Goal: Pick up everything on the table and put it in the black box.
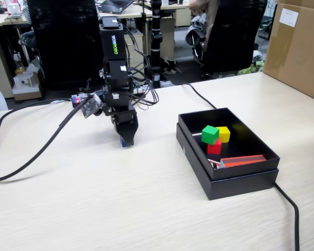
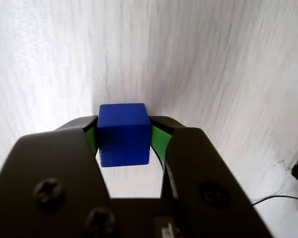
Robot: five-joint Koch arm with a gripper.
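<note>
In the fixed view, the black arm stands over the pale beige wood-grain counter, its boxy segments stacked upright and its tool pointing straight down. A sliver of blue cube shows at the tool's tip, at or just above the counter surface; contact with the counter cannot be told. To the right sits the shallow matte black box, rectangular, with low cardboard walls. Inside it the green cube is perched on top of the red cube, with the yellow cube touching them just behind. A flat orange-red strip lies along the box's near inner wall. A thick black cable curves across the counter on the left, and a plain brown carton stands at the far right edge.

In the wrist view, the tool is closed on the blue cube: two smooth black jaws with green inner pads press against its left and right faces. The cube is solid, sharp-edged and evenly coloured. Below it the counter appears washed out, its grain blurred into streaks.
</note>
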